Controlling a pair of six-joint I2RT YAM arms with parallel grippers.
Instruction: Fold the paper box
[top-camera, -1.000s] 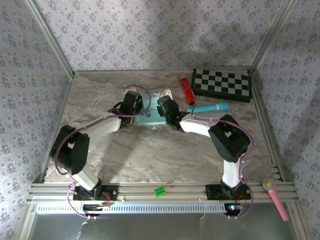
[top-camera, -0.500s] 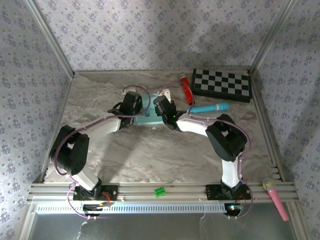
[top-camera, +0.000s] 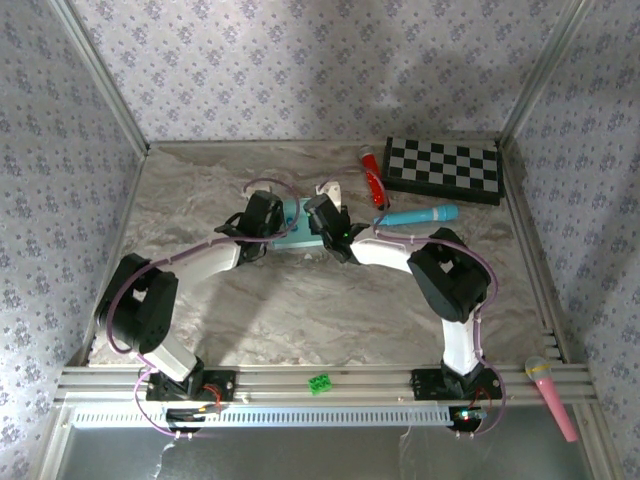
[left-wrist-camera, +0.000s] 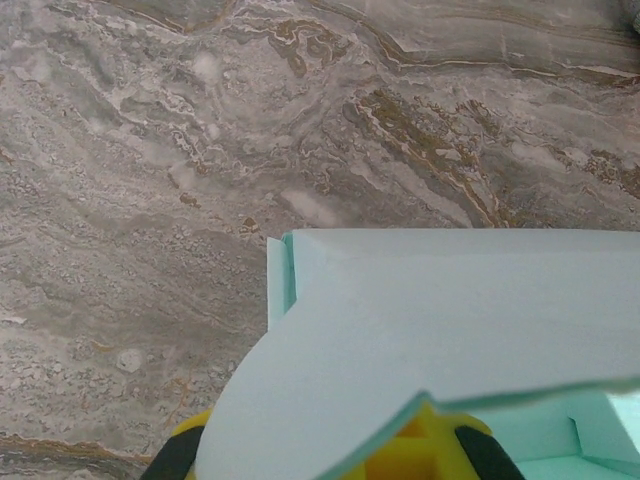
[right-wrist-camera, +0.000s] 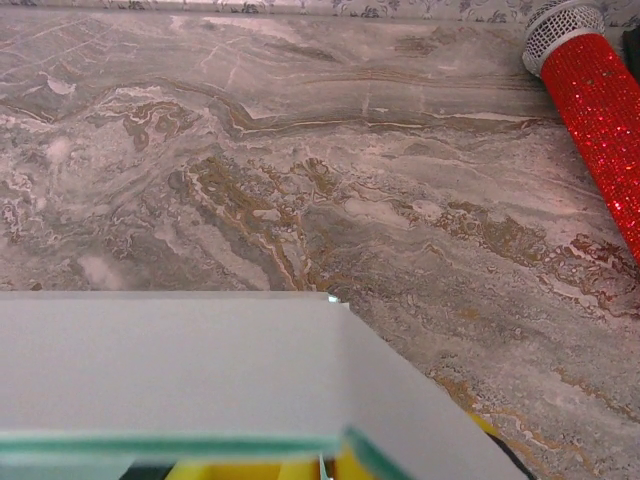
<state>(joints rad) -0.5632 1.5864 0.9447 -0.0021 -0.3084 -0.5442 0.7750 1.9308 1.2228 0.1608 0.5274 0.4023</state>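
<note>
The paper box (top-camera: 298, 240) is pale mint card, lying mid-table between my two grippers. My left gripper (top-camera: 267, 215) is at its left end and my right gripper (top-camera: 322, 216) at its right end. In the left wrist view a rounded flap of the paper box (left-wrist-camera: 450, 320) curves up over my shut left gripper (left-wrist-camera: 405, 455), hiding most of its yellow fingers. In the right wrist view a raised wall of the paper box (right-wrist-camera: 170, 360) stands across my right gripper (right-wrist-camera: 322, 466). A thin edge of card sits pinched between its yellow fingers.
A red glitter microphone (top-camera: 373, 178) (right-wrist-camera: 600, 110) and a teal microphone (top-camera: 420, 215) lie just right of the box. A checkerboard (top-camera: 443, 168) sits at the back right. A pink microphone (top-camera: 552, 395) rests on the front rail. Patterned walls close in three sides.
My right gripper has shifted only slightly left at the box and its jaws have closed in. The left gripper has shifted slightly nearer. The box now looks narrower between them.
</note>
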